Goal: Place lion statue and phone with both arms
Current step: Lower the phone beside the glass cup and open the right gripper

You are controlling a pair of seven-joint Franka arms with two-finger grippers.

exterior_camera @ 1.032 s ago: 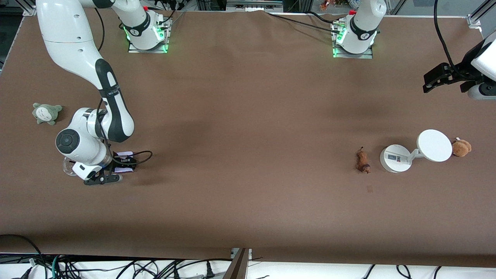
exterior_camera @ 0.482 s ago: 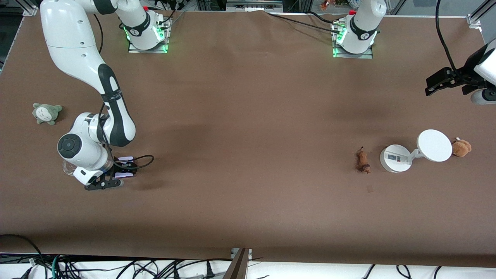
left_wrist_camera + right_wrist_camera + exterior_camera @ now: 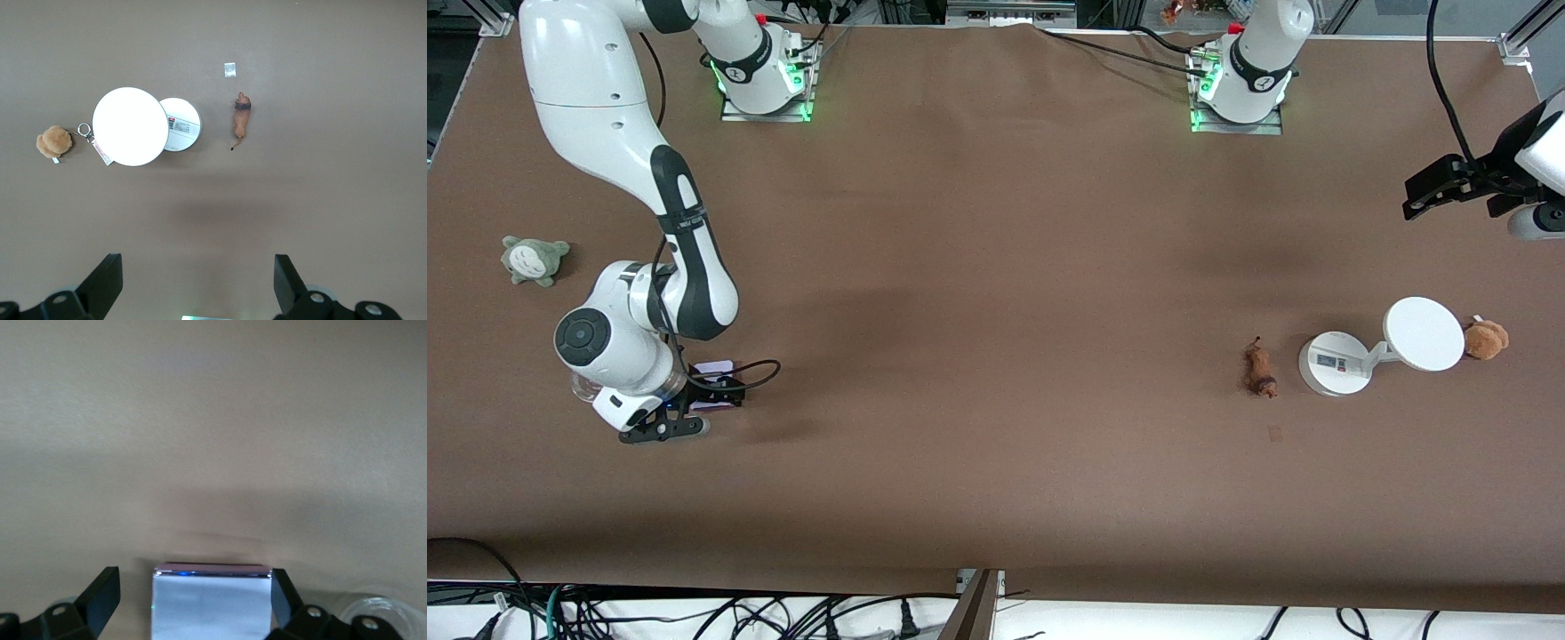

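The phone (image 3: pixel 713 366) lies flat on the brown table toward the right arm's end; it is a pale lavender rectangle with a purple edge. My right gripper (image 3: pixel 710 389) is low over it and open, with the phone (image 3: pixel 212 607) between its fingers (image 3: pixel 100 600); one finger is close against the phone's side and a gap shows at the other. The lion statue (image 3: pixel 1260 372) lies on the table toward the left arm's end, also seen in the left wrist view (image 3: pixel 241 120). My left gripper (image 3: pixel 1440 187) hangs high over the table's edge there, open and empty (image 3: pixel 197 261).
A white round-based stand (image 3: pixel 1336 363) with a disc (image 3: pixel 1424 333) stands beside the lion statue, with a fluffy brown plush (image 3: pixel 1486 339) beside it. A grey-green plush (image 3: pixel 534 259) and a clear round glass (image 3: pixel 583 384) lie near the right arm.
My right gripper has opened slightly wider round the phone. My left gripper has barely moved. The phone has moved slightly; the lion statue has not moved.
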